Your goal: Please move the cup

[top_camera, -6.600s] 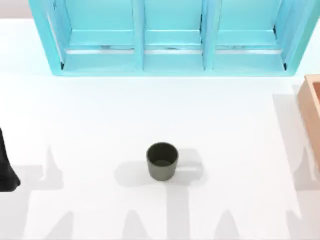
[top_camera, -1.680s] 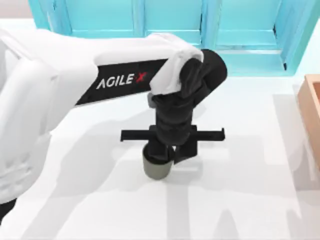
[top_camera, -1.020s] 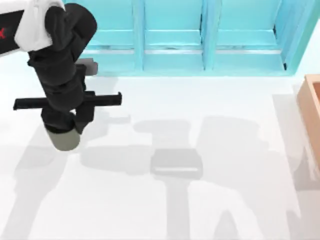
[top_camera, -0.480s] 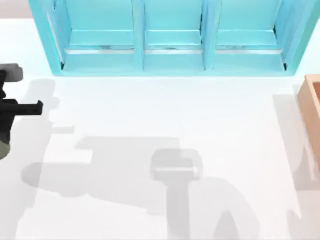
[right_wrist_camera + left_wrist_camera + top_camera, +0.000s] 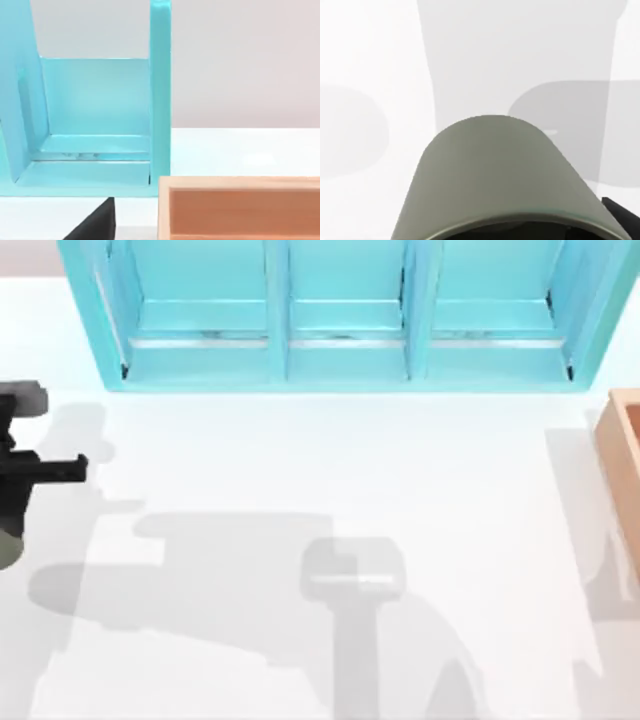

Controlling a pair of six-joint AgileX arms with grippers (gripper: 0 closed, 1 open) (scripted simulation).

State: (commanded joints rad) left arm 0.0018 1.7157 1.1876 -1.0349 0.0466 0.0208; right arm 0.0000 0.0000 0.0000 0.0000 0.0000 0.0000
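The cup is a small olive-grey cylinder, and a sliver of it shows at the top view's far left edge. My left gripper is shut on the cup and holds it above the white table; its black body and crossbar stick into the picture there. In the left wrist view the cup looms close, with a dark finger beside its rim. A dark part of my right gripper shows in the right wrist view, near a shelf unit and a wooden box.
A turquoise shelf unit with three bays runs along the back of the table and appears again as the shelf unit. A light wooden box sits at the right edge, also visible as the wooden box. Arm shadows lie across the table's middle.
My left gripper has carried the cup leftward from the table's middle to the far left edge. In the last half second it barely shifted.
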